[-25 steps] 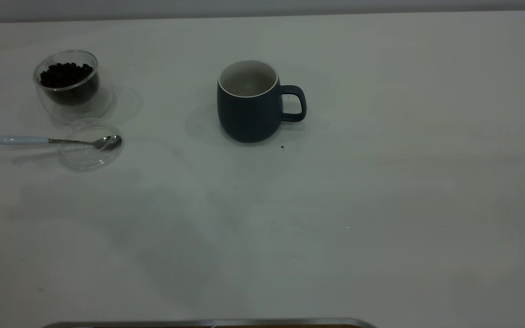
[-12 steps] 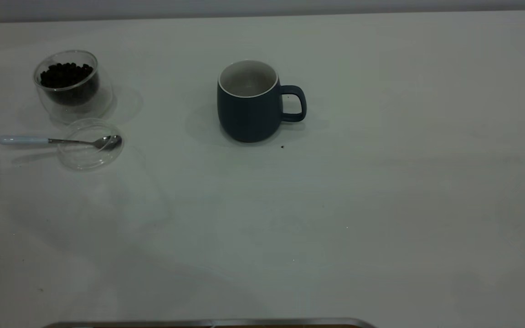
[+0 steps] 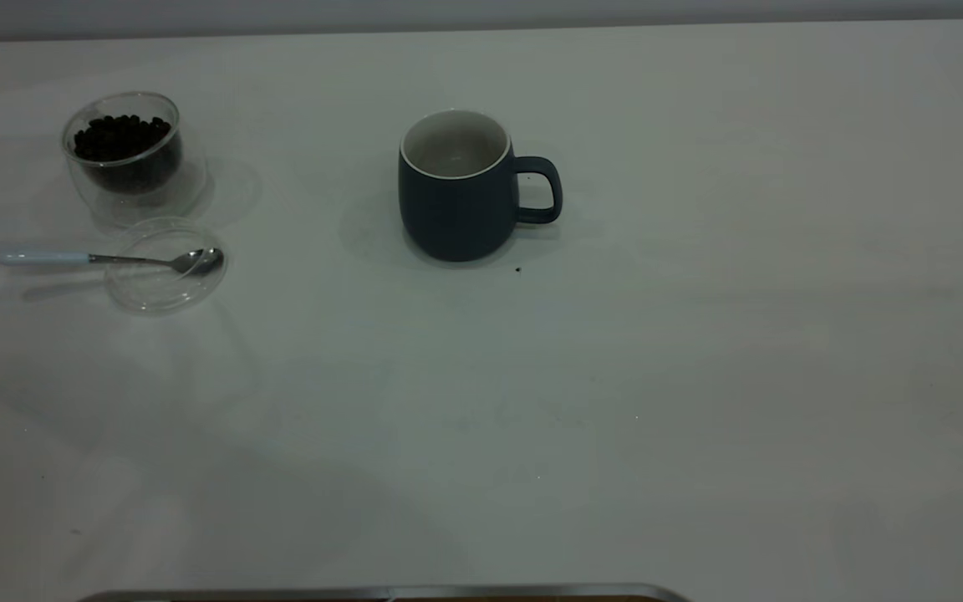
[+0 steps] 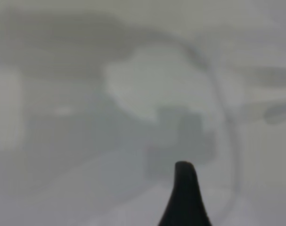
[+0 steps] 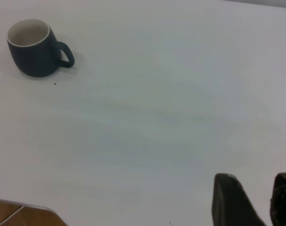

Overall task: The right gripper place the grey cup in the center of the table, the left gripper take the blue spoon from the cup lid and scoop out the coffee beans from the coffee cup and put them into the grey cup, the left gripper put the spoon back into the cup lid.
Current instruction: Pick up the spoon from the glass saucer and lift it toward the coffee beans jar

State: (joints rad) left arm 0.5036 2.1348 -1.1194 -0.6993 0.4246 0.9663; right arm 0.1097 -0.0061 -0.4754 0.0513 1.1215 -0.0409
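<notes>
The grey cup [image 3: 456, 196] stands upright near the table's [image 3: 699, 376] middle, handle to the right, its white inside bare; it also shows far off in the right wrist view [image 5: 35, 47]. The coffee cup [image 3: 124, 155] at far left holds coffee beans [image 3: 120, 136]. In front of it the blue spoon [image 3: 97, 258] rests with its bowl in the clear cup lid [image 3: 165, 284], handle pointing left. No gripper shows in the exterior view. The left gripper [image 4: 184, 181] shows only as one dark tip over a blurred surface. The right gripper [image 5: 256, 190] is part shut and empty, over bare table far from the cup.
A small dark speck [image 3: 517, 269] lies just in front of the grey cup. A metal edge [image 3: 381, 594] runs along the table's near side. A wooden corner [image 5: 20, 214] shows beyond the table edge in the right wrist view.
Faint shadows and a hazy shape at the table's left side have shifted further left. The cups, lid and spoon have not moved.
</notes>
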